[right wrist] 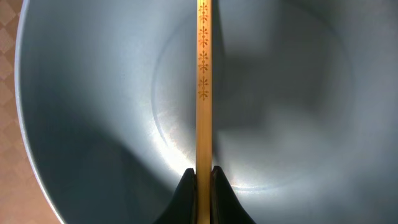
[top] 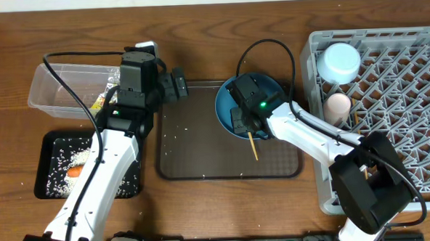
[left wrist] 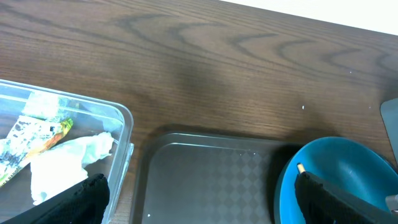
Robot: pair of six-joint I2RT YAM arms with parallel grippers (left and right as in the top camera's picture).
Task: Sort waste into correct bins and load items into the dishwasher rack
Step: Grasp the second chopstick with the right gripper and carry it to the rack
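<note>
Wooden table [top: 196, 27] under serving tray [top: 194, 147], dishwasher rack [top: 411, 112]

From the right wrist, the chopstick [right wrist: 203, 74] leaves the top edge, and its lower end is lost between the right tool's [right wrist: 203, 186] closed fingers. Overhead, the right arm [top: 303, 131] covers much of the blue bowl [top: 224, 105], and the dishwasher rack [top: 416, 61] runs off the right edge.
</note>
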